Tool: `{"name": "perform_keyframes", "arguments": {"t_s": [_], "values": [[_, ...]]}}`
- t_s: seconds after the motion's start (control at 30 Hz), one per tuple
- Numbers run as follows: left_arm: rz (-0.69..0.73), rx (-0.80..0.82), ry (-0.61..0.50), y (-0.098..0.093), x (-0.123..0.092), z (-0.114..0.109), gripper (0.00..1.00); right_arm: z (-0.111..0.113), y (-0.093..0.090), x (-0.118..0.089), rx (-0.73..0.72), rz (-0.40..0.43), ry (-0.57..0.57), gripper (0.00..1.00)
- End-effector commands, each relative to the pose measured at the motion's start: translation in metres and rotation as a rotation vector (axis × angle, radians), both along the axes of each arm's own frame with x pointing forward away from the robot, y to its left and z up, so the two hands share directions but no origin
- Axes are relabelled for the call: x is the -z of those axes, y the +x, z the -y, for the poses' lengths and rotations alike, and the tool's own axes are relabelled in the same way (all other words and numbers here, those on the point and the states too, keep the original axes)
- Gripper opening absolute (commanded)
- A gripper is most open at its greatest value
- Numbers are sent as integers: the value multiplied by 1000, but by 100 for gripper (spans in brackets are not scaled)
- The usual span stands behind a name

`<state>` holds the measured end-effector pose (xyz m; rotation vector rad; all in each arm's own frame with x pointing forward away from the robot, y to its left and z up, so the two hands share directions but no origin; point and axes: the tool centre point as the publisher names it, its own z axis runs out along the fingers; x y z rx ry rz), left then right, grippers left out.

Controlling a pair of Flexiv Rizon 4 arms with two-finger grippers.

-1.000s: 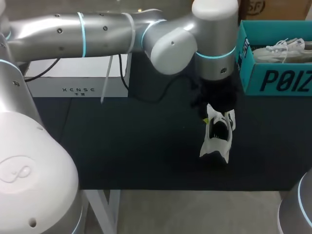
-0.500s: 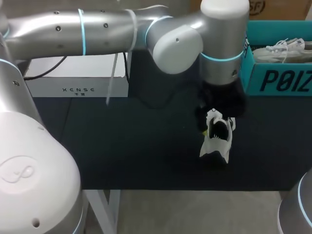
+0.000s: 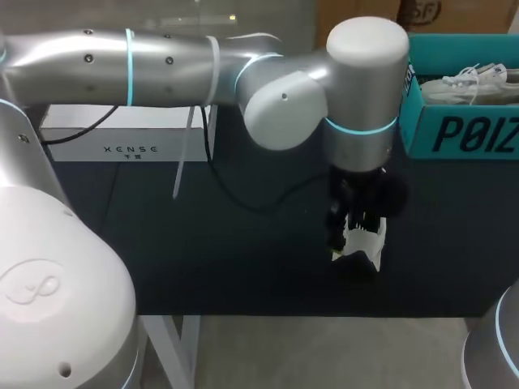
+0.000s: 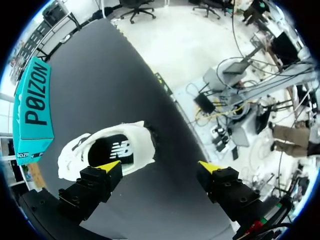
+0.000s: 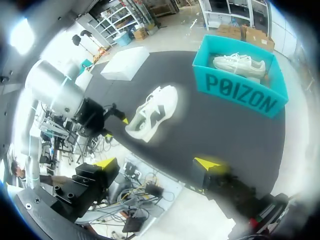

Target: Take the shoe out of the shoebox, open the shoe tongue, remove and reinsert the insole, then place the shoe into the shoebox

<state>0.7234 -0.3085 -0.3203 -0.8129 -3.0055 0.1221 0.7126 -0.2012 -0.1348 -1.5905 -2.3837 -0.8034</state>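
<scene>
The right arm's jaws are spread wide, off the black worktop's [image 3: 203,251] near edge. A white lace-up sneaker [image 3: 366,241] [image 4: 141,146] [image 5: 152,115] is laid near that edge, under the left arm's wide-spread jaws. Farther back, a teal cardboard shoebox [image 3: 462,134] [image 4: 35,105] [image 5: 240,95] is seen, a second white shoe [image 3: 470,81] [image 5: 237,63] inside.

Our head camera sits above and behind us, looking down on the black table [image 3: 203,243]. From there the white shoe [image 3: 365,243] lies right of middle, toward the near edge, and the teal shoebox [image 3: 462,134] stands at the far right. Our left wrist camera hangs close over the shoe [image 4: 142,145], facing nearly straight down, with the shoebox [image 4: 35,105] off to one side. Our right wrist camera stands well back, off the near edge, facing across the table [image 5: 215,130] to the shoe [image 5: 152,112], the shoebox [image 5: 240,95] and our left arm [image 5: 60,95]. All three views share the shoe and the shoebox.
</scene>
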Motion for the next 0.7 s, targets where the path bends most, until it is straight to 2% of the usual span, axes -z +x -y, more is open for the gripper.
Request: {"name": "perform_keyframes", "arguments": {"t_s": [0.03, 0.3, 0.7], "values": [[27, -7, 2, -3, -2, 6, 100, 0, 1, 0, -1, -3, -1, 100], [25, -16, 9, 8, 8, 19, 100, 0, 1, 0, -1, -3, -1, 100], [0, -31, 17, 7, 40, 41, 100, 0, 1, 0, -1, -3, -1, 100]]}}
